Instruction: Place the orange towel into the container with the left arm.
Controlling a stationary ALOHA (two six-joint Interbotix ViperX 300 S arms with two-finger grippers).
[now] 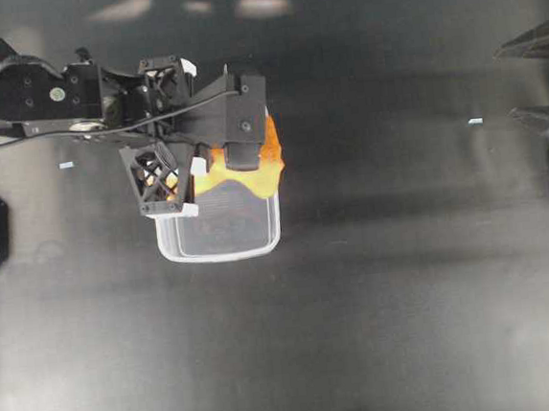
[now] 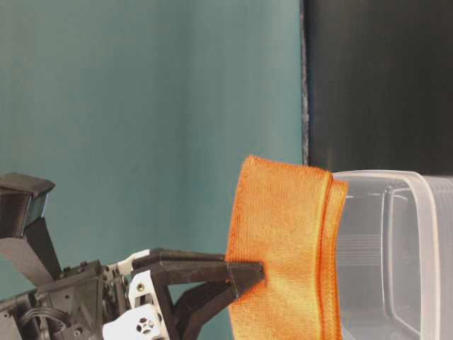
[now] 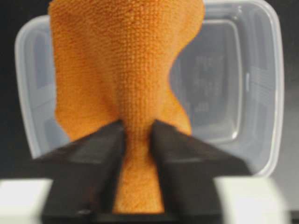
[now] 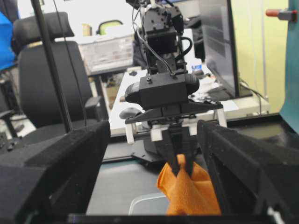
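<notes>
Looking from overhead, my left gripper (image 1: 220,157) hangs the orange towel (image 1: 257,173) over the container (image 1: 221,231)'s far rim. My wrist view shows the jaws pinching a bunched fold; it drapes soft, light and limp, so this grip looks right.

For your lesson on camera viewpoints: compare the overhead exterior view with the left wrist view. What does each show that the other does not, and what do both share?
Only the overhead view shows the front part of the left arm reaching in from the left, the dark table around the tub, and the idle right gripper at the right edge.

Only the left wrist view shows the left gripper fingers pinching a fold of cloth, with the faint print on the tub's base.

Both show the orange towel hanging over the container.
</notes>
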